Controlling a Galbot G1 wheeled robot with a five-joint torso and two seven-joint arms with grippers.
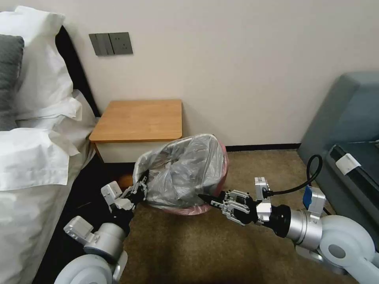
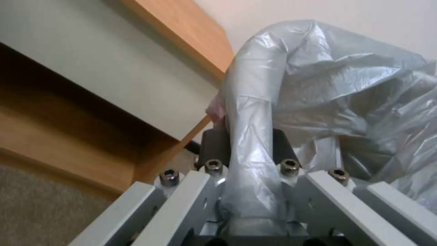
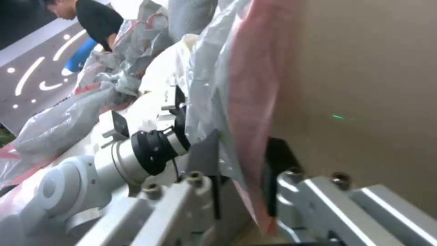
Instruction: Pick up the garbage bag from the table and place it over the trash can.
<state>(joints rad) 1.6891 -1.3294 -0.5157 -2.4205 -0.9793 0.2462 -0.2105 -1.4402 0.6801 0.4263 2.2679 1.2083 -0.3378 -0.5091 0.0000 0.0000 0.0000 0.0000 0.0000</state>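
Garbage bag [image 1: 185, 169] before table [image 1: 138, 118], between my left gripper [image 1: 139, 189] and right gripper [image 1: 211, 200]; bed [image 1: 35, 165] left, sofa [image 1: 347, 130] right.

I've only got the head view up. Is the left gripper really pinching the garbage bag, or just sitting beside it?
Observer: Pinching it. In the left wrist view the left gripper is closed on a fold of the garbage bag.
Operator: And the right side?
Observer: The right gripper is closing on the bag's pinkish rim between its dark pads.
Operator: Anything close to the left gripper?
Observer: The table stands right beside it, its lower shelf level with the fingers.
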